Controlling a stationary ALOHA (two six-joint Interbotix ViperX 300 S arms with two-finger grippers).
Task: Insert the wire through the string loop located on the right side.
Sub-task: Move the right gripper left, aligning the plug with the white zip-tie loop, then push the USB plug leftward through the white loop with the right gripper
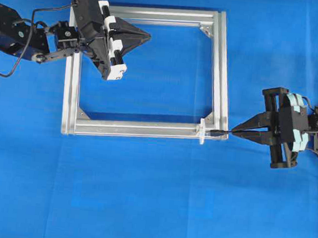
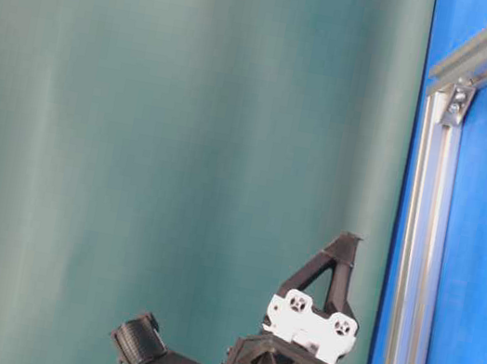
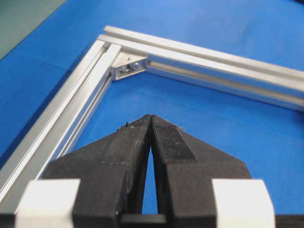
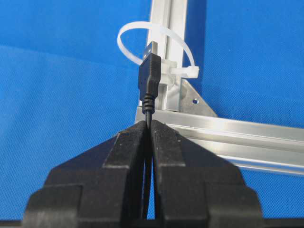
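1. The wire (image 4: 148, 102) is thin and black, with a flat plug at its end. It sticks up out of the right gripper (image 4: 148, 124).
2. The plug tip sits right in front of the loop (image 4: 156, 40). From the wrist view you cannot tell if it is through yet.
3. The loop is a white tie. It stands up from the silver frame (image 1: 221, 74), near the frame's corner closest to the right gripper.
4. The right gripper's jaws are pressed tight together on the wire, just below the plug.
5. The left gripper (image 3: 150, 118) is at the far side of the frame, over the blue cloth (image 1: 151, 207) inside it. Its jaws are closed, tips touching, with nothing between them.
6. The frame lies flat on the blue cloth.
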